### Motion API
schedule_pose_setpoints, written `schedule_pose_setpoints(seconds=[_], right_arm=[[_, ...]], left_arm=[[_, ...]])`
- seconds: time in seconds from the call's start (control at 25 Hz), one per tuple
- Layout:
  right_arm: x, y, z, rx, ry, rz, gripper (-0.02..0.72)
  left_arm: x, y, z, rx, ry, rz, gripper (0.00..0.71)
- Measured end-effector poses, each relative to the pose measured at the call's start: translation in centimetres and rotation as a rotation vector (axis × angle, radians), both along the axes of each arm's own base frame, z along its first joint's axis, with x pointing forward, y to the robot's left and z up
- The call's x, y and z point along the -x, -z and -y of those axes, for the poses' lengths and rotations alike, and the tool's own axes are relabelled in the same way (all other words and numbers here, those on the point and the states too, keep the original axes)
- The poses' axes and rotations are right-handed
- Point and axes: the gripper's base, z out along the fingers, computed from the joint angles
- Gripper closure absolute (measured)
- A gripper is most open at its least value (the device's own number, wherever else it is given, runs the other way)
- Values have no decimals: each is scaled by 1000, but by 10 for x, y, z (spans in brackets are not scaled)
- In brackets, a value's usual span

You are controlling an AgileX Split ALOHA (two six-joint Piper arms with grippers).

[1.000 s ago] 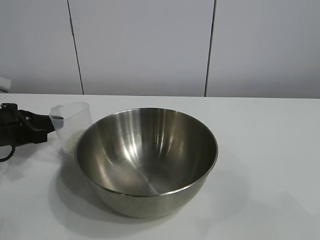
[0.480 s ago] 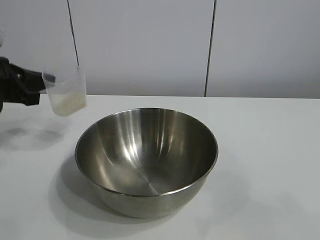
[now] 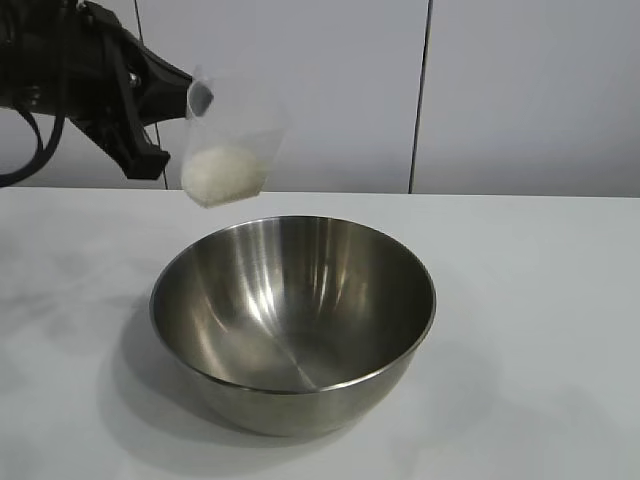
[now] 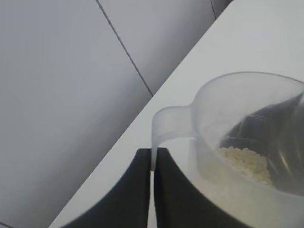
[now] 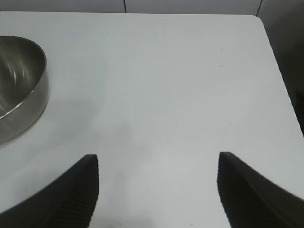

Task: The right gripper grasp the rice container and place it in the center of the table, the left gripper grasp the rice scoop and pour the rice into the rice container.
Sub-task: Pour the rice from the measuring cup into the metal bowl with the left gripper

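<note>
The rice container (image 3: 293,320), a large shiny steel bowl, stands in the middle of the white table (image 3: 540,300) with nothing inside. My left gripper (image 3: 185,95) is shut on the flat tab of the rice scoop (image 3: 228,140), a clear plastic cup held in the air above the bowl's far left rim. White rice (image 3: 222,170) lies heaped in the cup's bottom. In the left wrist view the fingertips (image 4: 142,164) pinch the scoop's tab (image 4: 173,124), and rice (image 4: 247,162) shows inside. My right gripper (image 5: 158,166) stands open over bare table, with the bowl's edge (image 5: 21,90) off to one side.
A grey panelled wall (image 3: 300,90) runs behind the table. The table's far corner and edge (image 5: 259,21) show in the right wrist view, with a dark drop beyond.
The left gripper has lifted the scoop from the table beside the bowl, up and to the right, until it hangs above the bowl's rim. The bowl has not moved.
</note>
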Motion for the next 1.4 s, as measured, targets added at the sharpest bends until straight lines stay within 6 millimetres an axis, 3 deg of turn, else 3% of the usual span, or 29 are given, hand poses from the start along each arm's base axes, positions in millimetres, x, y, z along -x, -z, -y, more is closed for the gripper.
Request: schedule_pose_setpoints(seconds=[0.2, 0.36, 0.8, 0.96, 1.24, 1.4], right_arm=[[0, 0, 0, 0, 0, 0, 216], [0, 0, 0, 0, 0, 0, 216], [0, 0, 0, 0, 0, 0, 216], [0, 0, 0, 0, 0, 0, 216], [0, 0, 0, 0, 0, 1, 216], [0, 0, 0, 0, 0, 1, 216]], left_arm=[[22, 5, 33, -134, 49, 57, 702], [33, 5, 48, -204, 57, 124, 702], [36, -3, 52, -585, -48, 487, 702], [42, -5, 52, -644, -117, 571, 702], [73, 3, 70, -775, 10, 687, 702], [75, 4, 70, -855, 45, 726, 702]])
